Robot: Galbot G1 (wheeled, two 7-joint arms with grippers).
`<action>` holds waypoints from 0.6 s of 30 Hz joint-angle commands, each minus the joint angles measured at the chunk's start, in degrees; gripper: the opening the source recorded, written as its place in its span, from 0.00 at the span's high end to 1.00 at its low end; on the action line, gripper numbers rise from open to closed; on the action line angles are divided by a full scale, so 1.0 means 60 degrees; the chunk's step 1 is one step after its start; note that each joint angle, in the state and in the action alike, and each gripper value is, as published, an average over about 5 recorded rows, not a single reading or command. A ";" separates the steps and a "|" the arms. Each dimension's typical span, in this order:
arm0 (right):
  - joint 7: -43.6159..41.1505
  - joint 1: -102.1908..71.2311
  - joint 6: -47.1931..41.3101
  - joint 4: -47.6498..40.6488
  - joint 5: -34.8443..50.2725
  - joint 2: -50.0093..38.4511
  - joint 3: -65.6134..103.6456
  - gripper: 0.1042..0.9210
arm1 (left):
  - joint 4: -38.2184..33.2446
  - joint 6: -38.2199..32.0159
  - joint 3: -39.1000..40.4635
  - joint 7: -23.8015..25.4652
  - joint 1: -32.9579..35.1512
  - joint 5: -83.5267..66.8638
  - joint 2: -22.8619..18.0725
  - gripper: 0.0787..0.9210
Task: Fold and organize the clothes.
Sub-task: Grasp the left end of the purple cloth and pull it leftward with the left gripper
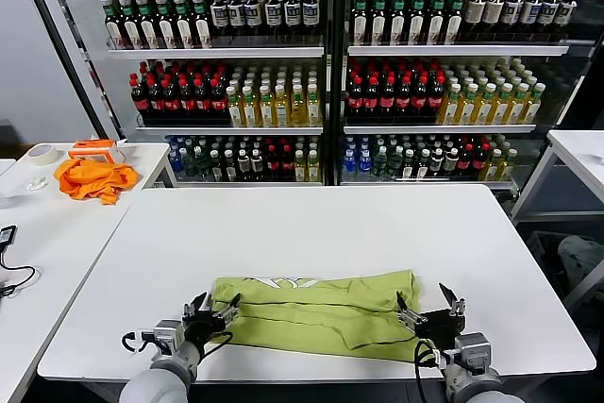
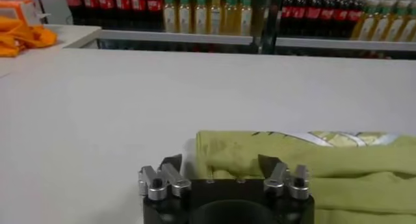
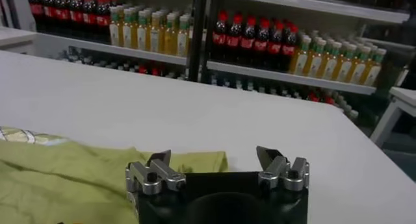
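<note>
The clothes are one lime yellow-green T-shirt point(image 1: 316, 313), folded into a long band along the near edge of the white table point(image 1: 311, 228). A strip of its white print shows on the far edge. My left gripper point(image 1: 215, 307) is open at the shirt's left end. In the left wrist view, the left gripper point(image 2: 221, 161) has the shirt point(image 2: 312, 173) lying just beyond its spread fingers and is not gripping it. My right gripper point(image 1: 425, 301) is open at the shirt's right end. In the right wrist view, the right gripper point(image 3: 212, 155) is wide apart, with the shirt's point(image 3: 65, 173) corner ahead of it.
A bright orange cloth point(image 1: 90, 178), an orange box point(image 1: 94, 148) and a tape roll point(image 1: 41, 153) lie on the side table at the left. A black cable point(image 1: 9, 271) lies there too. Shelves of bottles point(image 1: 330, 73) stand behind. Another white table point(image 1: 580, 153) is at the right.
</note>
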 commanded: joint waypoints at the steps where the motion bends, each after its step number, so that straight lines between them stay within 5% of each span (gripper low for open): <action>1: 0.0026 -0.0213 0.0044 0.0210 -0.0187 0.0052 0.0228 0.12 | -0.0033 0.0133 0.0444 -0.0875 0.0025 0.0131 -0.0285 0.33; 18: 0.0045 -0.0422 0.0154 0.0228 -0.0506 0.0209 0.0281 0.12 | 0.0139 0.0374 0.0307 -0.0797 -0.0307 0.2245 -0.0497 0.89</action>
